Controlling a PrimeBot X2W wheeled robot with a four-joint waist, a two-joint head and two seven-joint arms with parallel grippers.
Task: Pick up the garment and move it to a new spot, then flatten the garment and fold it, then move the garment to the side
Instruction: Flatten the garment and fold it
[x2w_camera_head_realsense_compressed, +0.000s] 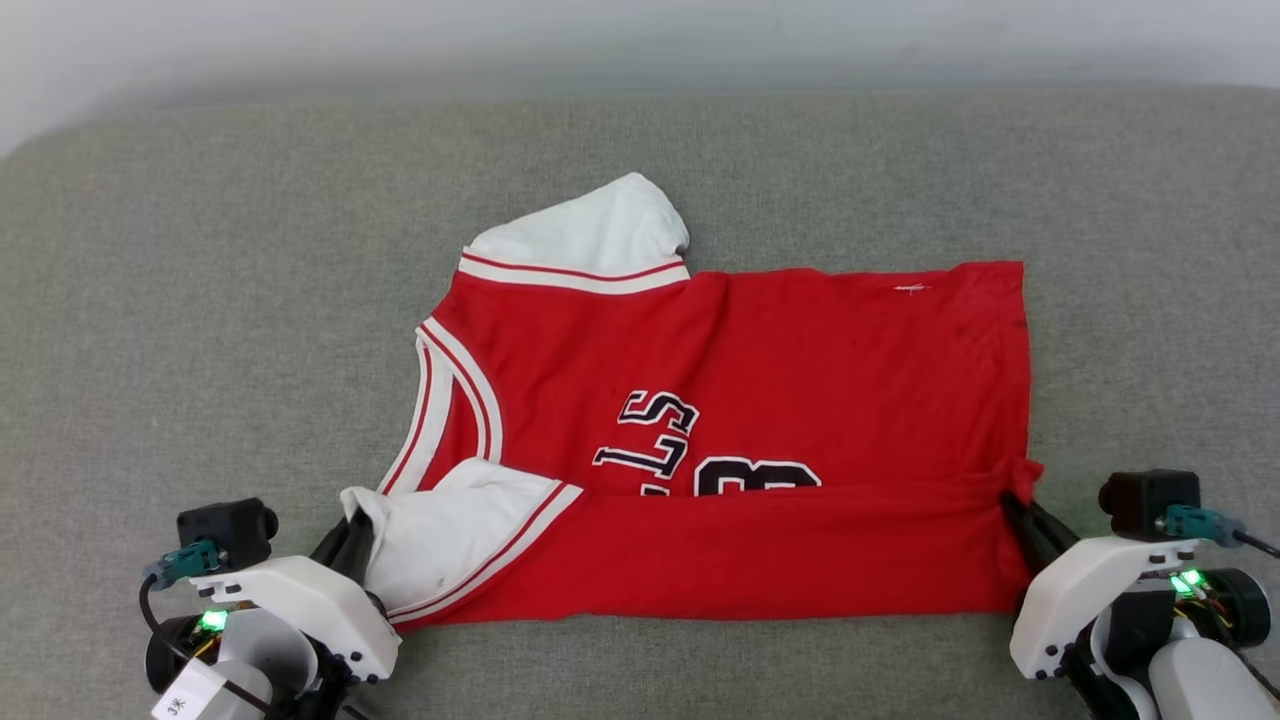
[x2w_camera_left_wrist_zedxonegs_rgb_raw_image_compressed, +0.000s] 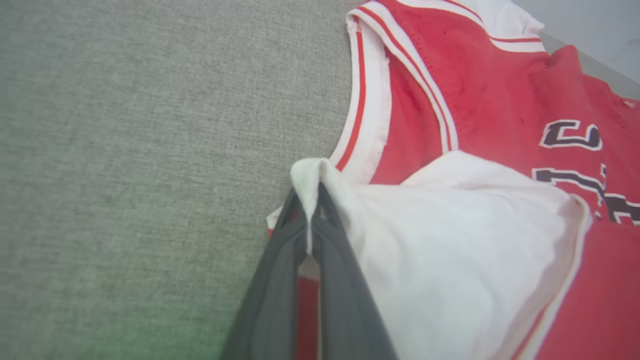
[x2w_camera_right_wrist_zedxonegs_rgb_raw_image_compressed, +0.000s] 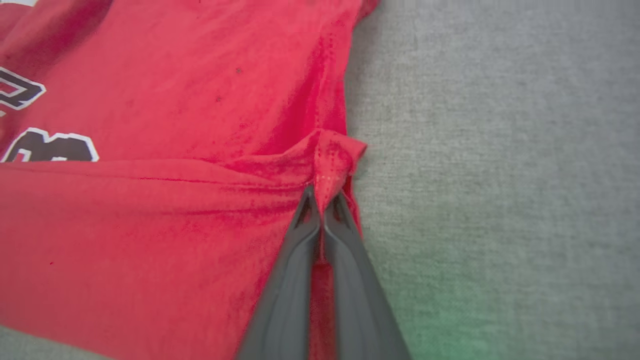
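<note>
The fingers (x2w_camera_left_wrist_zedxonegs_rgb_raw_image_compressed: 280, 280) of our left gripper (x2w_camera_left_wrist_zedxonegs_rgb_raw_image_compressed: 310, 202) are pressed together on a pinch of the near white sleeve (x2w_camera_left_wrist_zedxonegs_rgb_raw_image_compressed: 450, 240). Those of our right gripper (x2w_camera_right_wrist_zedxonegs_rgb_raw_image_compressed: 320, 200) are pressed together on the near hem corner (x2w_camera_right_wrist_zedxonegs_rgb_raw_image_compressed: 335, 155) of the garment (x2w_camera_head_realsense_compressed: 800, 380).

The garment lies sideways in the middle of the grey surface (x2w_camera_head_realsense_compressed: 200, 300). Its neck points to the surface's left edge and its hem to the right edge. Its near long side is turned up over the body as a flap (x2w_camera_head_realsense_compressed: 760, 550), which covers the lower part of the black lettering (x2w_camera_head_realsense_compressed: 650, 440). The far sleeve (x2w_camera_head_realsense_compressed: 590, 235) lies spread out toward the far edge.

We judge that we are in the folding step, with the first lengthwise fold being laid down.

Next we would set both pinched ends down level, so the flap's edge runs straight. Then we would let go with both grippers together and back away without dragging the cloth. The far side and its sleeve look to be the next part to fold.
</note>
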